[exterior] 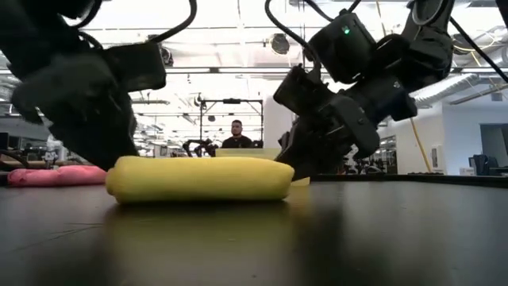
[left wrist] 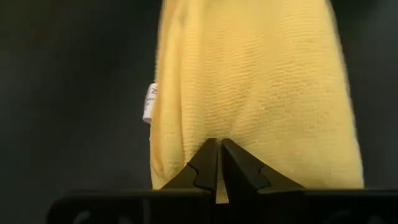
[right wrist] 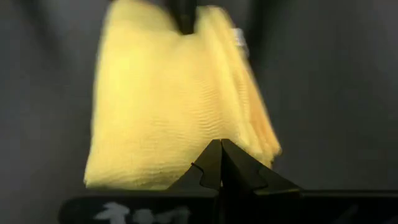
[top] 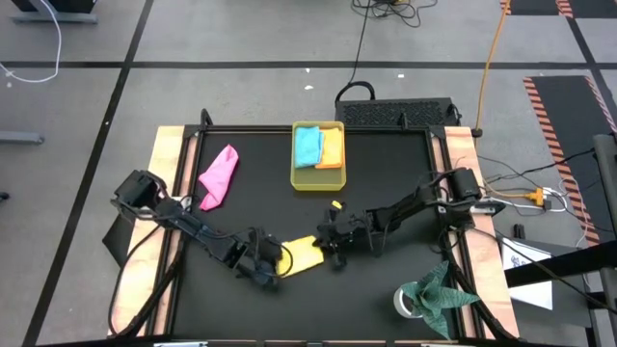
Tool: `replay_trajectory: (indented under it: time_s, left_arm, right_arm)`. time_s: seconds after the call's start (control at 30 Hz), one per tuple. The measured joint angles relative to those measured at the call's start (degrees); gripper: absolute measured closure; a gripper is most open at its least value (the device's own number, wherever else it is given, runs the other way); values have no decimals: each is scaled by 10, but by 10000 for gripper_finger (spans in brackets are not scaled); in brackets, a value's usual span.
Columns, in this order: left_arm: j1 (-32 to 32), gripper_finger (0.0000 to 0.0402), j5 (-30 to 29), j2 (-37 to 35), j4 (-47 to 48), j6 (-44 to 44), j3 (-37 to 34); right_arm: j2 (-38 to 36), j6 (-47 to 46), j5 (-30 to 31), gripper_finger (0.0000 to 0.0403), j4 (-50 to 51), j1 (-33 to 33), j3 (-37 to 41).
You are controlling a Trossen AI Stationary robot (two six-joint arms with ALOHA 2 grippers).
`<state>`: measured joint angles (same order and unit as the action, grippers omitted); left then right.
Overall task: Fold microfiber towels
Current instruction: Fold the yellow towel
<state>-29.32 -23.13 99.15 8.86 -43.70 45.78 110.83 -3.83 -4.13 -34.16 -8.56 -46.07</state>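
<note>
Fingers (left wrist: 219,163) of both low-slung arms pinched on yellow towel (top: 303,254) ends

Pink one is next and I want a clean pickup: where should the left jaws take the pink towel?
Judging by its pose, take the pink towel at its upper narrow end, coming straight down from above. It lies crumpled in a long diagonal strip on the mat's left side, apart from the yellow tray, so that free end looks easiest to pinch and lift.

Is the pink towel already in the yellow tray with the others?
No: in the high view the pink towel lies on the dark table left of the yellow tray, which holds only the blue and orange towels.
</note>
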Motion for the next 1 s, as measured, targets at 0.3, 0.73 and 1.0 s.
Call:
replay_trajectory:
  time_s: [0.3, 0.73, 1.0]
  left_arm:
    - [37, 376, -28, -48, 30, 152, 8]
    - [-21, 376, 17, -52, -44, 136, -2]
    - [-11, 376, -41, 20, -77, 192, -3]
  right_arm:
    - [-28, -65, 34, 403, 30, -80, 4]
    - [-55, -57, 86, 403, 28, -52, 4]
    - [-42, -81, 95, 403, 97, -68, 4]
